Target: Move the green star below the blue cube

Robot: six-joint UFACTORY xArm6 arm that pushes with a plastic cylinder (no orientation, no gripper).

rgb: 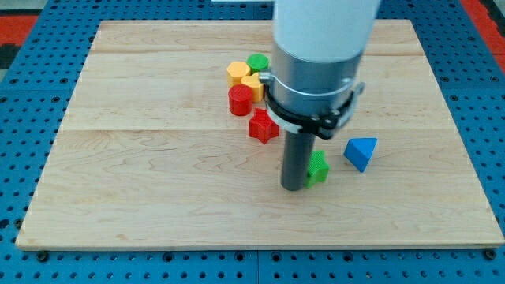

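The green star (319, 168) lies right of the board's middle, partly hidden behind my rod. My tip (294, 188) rests on the board touching the star's left side. A blue block (360, 151), wedge-like in shape, sits just to the star's upper right, a small gap apart. No other blue block shows; my arm hides the board above the star.
A red star (263, 127) lies up and left of my tip. Above it cluster a red cylinder (240, 100), a yellow block (237, 73), a second yellow block (252, 85) and a green cylinder (257, 62). The wooden board (158, 158) sits on a blue pegboard.
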